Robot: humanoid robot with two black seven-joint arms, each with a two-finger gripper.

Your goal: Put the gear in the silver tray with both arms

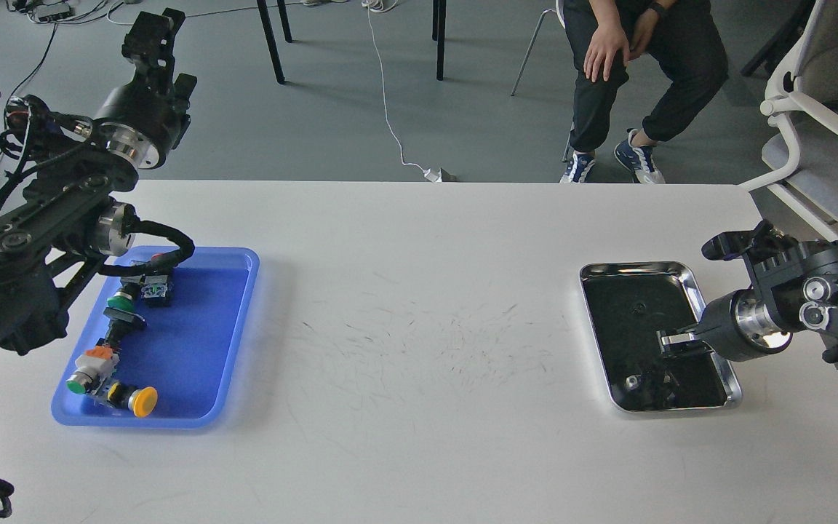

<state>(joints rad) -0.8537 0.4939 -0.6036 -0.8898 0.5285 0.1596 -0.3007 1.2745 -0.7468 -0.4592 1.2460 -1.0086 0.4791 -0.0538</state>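
One white table (pixel 419 306) carries two trays: one blue plastic tray (pixel 193 407) on the left and one silver tray (pixel 681 271) on the right.

The blue tray holds push-button switch parts, clustered and partly hidden by the arm, so the count is approximate: about four. One has a yellow cap (pixel 145 401), one a green cap (pixel 119 301), one a black knob (pixel 124 318), and one an orange-and-white body with a green end (pixel 92 367).

Two black robot arms are in view, the left arm (pixel 41 218) and the right arm (pixel 790 306).

One seated person (pixel 630 65) is beyond the table, and one white office chair (pixel 826 94) stands at the right.
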